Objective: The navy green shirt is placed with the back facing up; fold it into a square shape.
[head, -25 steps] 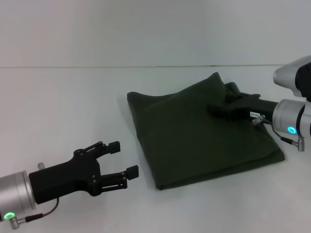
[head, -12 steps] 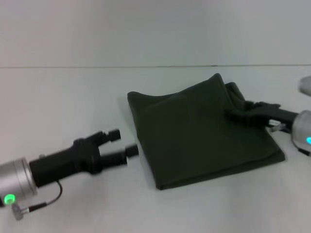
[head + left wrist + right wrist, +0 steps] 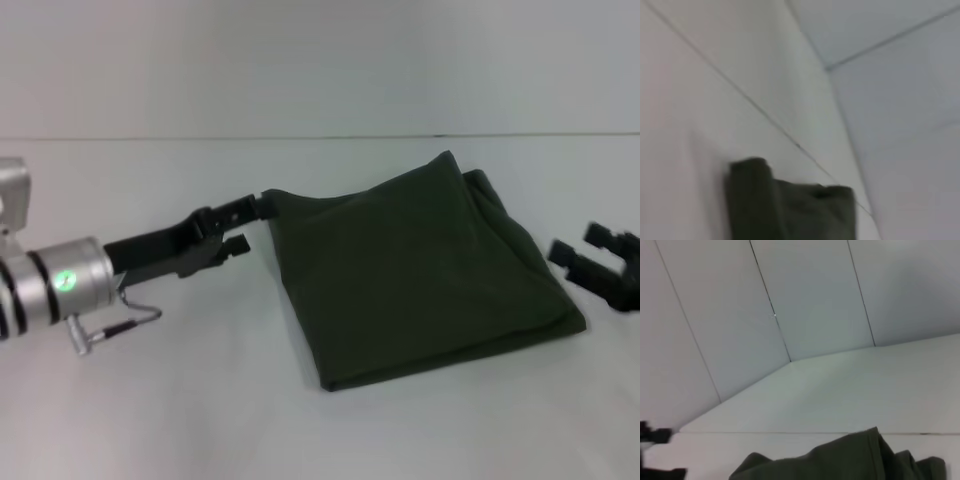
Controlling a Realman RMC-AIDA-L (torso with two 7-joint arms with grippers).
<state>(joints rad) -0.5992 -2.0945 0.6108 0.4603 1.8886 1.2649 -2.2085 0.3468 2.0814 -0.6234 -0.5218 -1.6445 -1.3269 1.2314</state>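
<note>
The navy green shirt (image 3: 420, 270) lies folded into a rough square on the white table, plain side up, with no lettering visible. My left gripper (image 3: 243, 226) is open at the shirt's far left corner, its upper finger hovering near the corner's edge. My right gripper (image 3: 580, 245) stands open just off the shirt's right edge, apart from the cloth and holding nothing. The shirt (image 3: 790, 210) shows as a dark folded edge in the left wrist view. In the right wrist view the shirt (image 3: 840, 462) lies low in the picture, with the left gripper (image 3: 657, 452) far beyond it.
The white table (image 3: 150, 400) stretches bare around the shirt on all sides. Its far edge (image 3: 320, 137) meets a plain pale wall.
The left gripper has swung forward from the table's near left to the shirt's far left corner. The right gripper has pulled back off the shirt to the right.
</note>
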